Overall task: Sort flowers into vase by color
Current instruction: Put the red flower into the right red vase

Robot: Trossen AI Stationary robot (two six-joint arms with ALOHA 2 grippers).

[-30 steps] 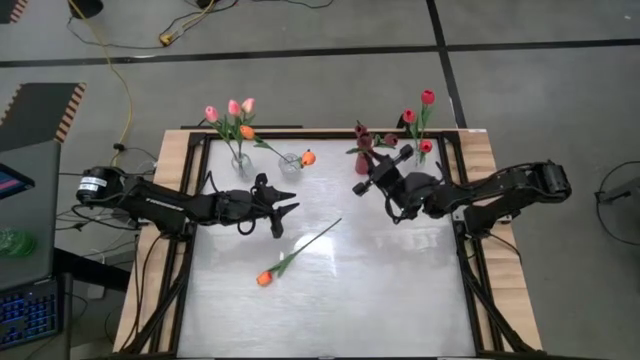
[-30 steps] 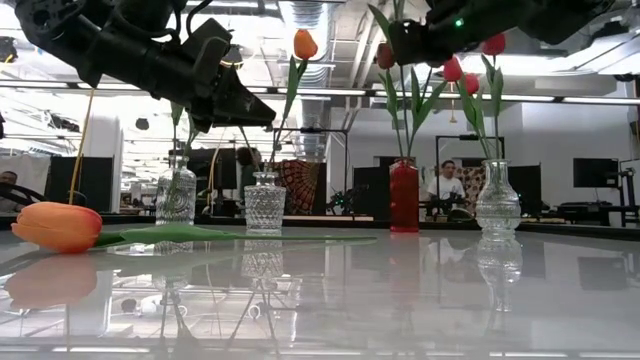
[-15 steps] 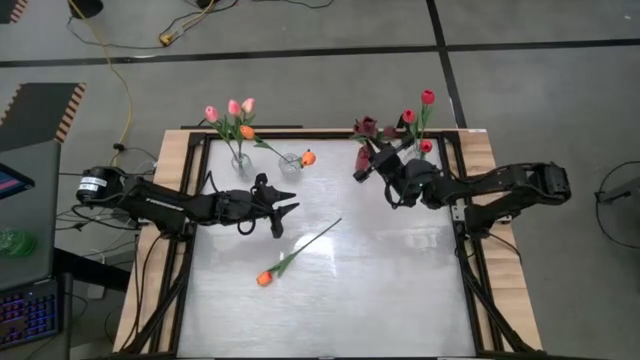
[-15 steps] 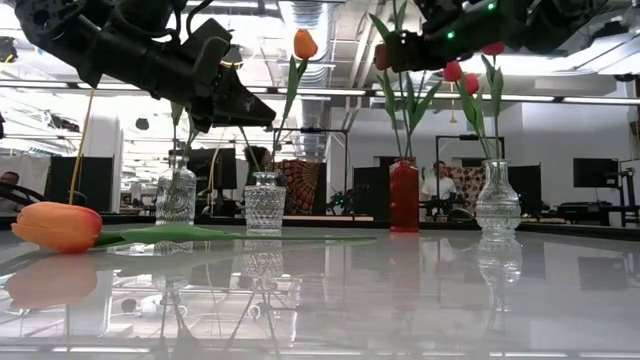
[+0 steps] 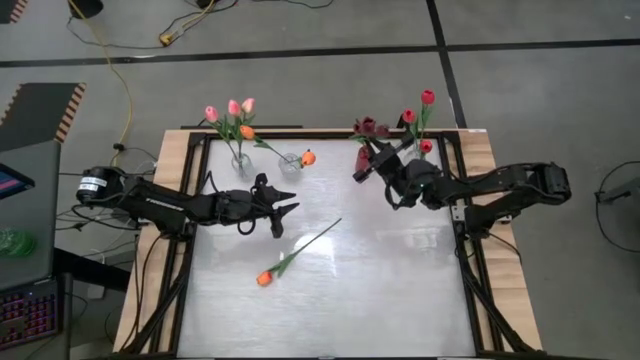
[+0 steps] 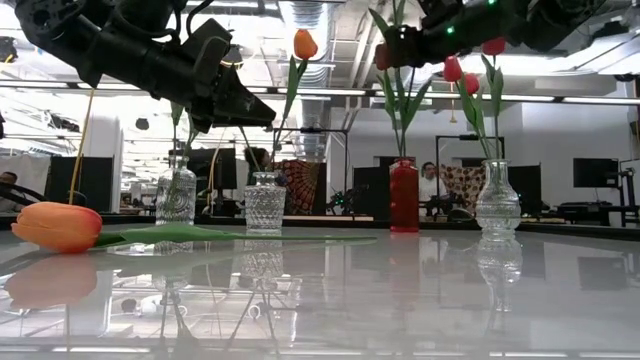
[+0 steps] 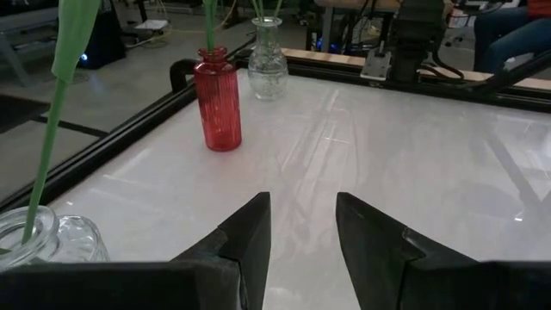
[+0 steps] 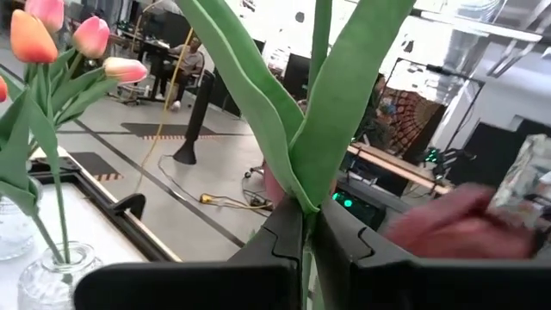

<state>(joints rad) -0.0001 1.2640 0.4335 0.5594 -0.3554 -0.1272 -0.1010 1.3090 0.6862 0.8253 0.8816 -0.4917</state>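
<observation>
We saw the right gripper point(image 5: 364, 160) clamped on a dark maroon tulip point(image 5: 368, 127), its stem upright directly above the red vase point(image 6: 404, 196) at the table's back edge, right of centre. The left gripper point(image 5: 287, 210) hovered half-open, nearer the orange tulip point(image 5: 264, 279) lying diagonally on the table point(image 5: 400, 290).

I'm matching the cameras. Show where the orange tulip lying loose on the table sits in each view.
High view: the orange tulip lies below the table's centre, head at lower left, stem running up and right.
Low view: its head is at the far left, resting on the table top.
Left wrist view: not in it.
Right wrist view: not in it.
Shared landmark: the red vase, right of centre in the low view and also in the left wrist view.
</observation>
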